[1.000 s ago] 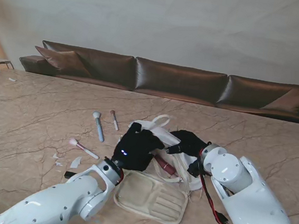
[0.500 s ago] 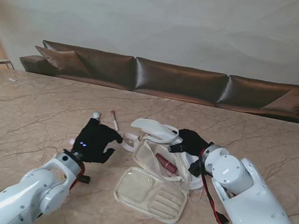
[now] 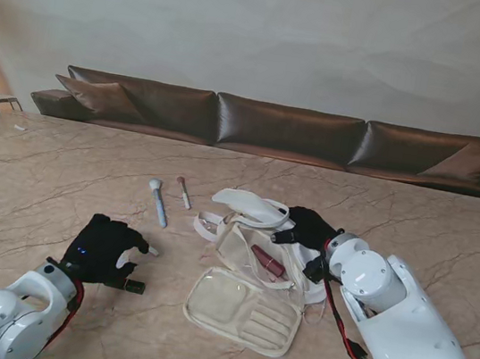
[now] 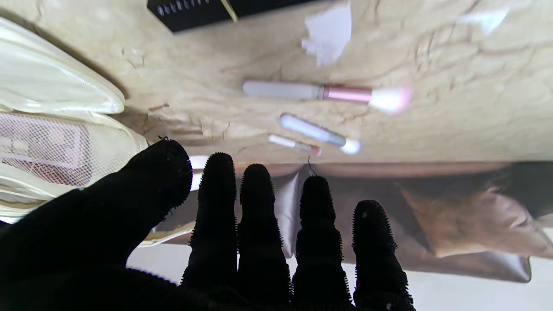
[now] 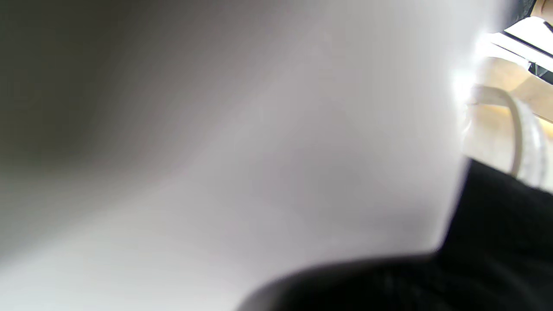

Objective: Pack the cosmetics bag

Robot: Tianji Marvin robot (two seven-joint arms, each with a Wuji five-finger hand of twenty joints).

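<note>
From the stand view you see the bag [image 3: 247, 280] lying open near the middle of the desk [image 3: 34, 167], its flat flap toward the near edge and its white handles toward the far edge. A dark red tube [image 3: 267, 261] lies inside the open compartment. The left robot hand [image 3: 106, 250] hovers over the desk left of the bag, well apart from it, fingers spread and holding nothing. A small black item [image 3: 134, 286] lies just beside it on the near side, and a pale handle tip [image 3: 150, 250] pokes out past its fingers. Farther off, toward the far edge, lie a blue brush [image 3: 158, 202] and a thin brush [image 3: 184, 193], side by side but apart. The right robot hand [image 3: 305, 228] rests at the bag's right far rim, touching the handles; you cannot tell whether it pinches them.

In the left wrist view you see the left hand's fingers [image 4: 257, 216] extended and apart, nothing between them. Beyond them on the desk lie a pink brush [image 4: 322, 93], the blue brush [image 4: 317, 134], the thin brush [image 4: 293, 144], a white scrap [image 4: 328, 32] and a black case [image 4: 203, 11]. The bag's mesh pocket [image 4: 52, 151] shows at the side.

The right wrist view is almost wholly blocked by a blurred pale surface; you make out only black glove [image 5: 497, 224] and a white loop of handle [image 5: 518, 138].
</note>
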